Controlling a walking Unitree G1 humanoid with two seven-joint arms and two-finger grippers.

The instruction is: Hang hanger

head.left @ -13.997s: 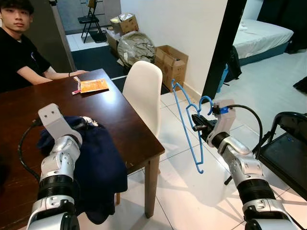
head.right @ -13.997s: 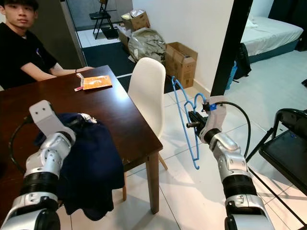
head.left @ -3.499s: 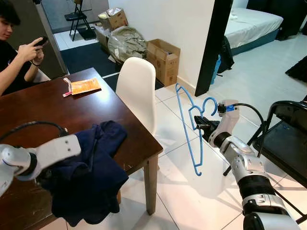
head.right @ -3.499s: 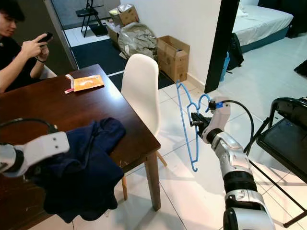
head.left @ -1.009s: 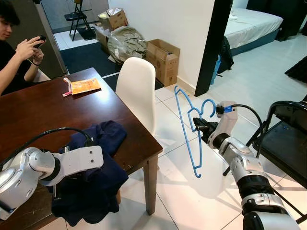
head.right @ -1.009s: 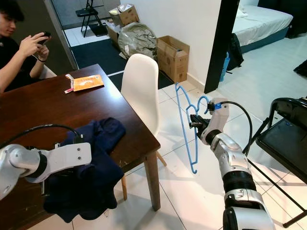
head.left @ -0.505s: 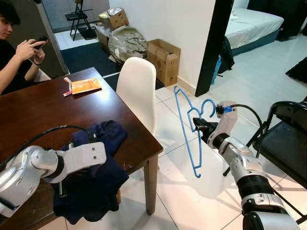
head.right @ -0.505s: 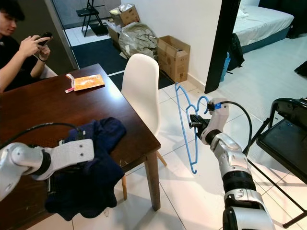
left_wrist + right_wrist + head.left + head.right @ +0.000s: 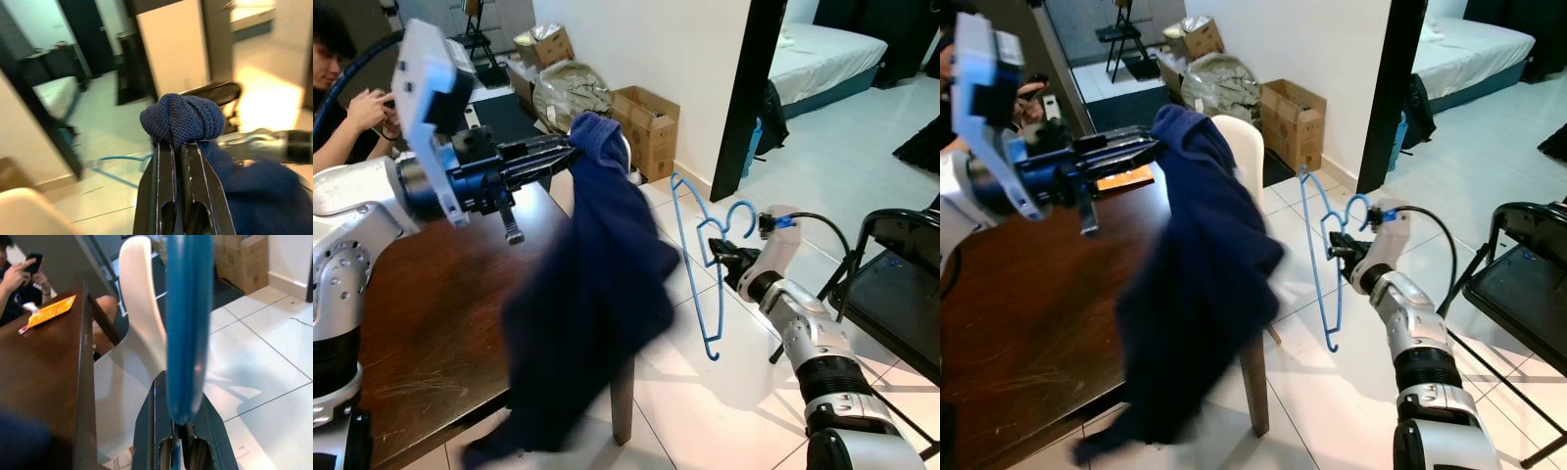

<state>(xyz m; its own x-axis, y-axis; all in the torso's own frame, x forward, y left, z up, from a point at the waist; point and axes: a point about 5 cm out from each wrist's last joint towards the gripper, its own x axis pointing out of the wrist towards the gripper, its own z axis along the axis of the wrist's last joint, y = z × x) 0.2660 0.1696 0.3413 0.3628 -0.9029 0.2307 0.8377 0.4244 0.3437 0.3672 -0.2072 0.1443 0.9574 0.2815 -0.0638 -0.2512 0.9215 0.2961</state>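
A person sits at the far corner of the brown table. The left gripper is up high, pinching the top of a dark blue cloth that hangs past the table's right edge. The right gripper pinches the blue hanger, held upright over the floor near the white chair.

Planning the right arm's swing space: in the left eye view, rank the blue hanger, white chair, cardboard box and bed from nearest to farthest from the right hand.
1. Blue hanger: gripped in the right hand.
2. White chair: to its left, behind the lifted navy garment.
3. Cardboard box: against the wall beyond the chair.
4. Bed: through the doorway, far right.
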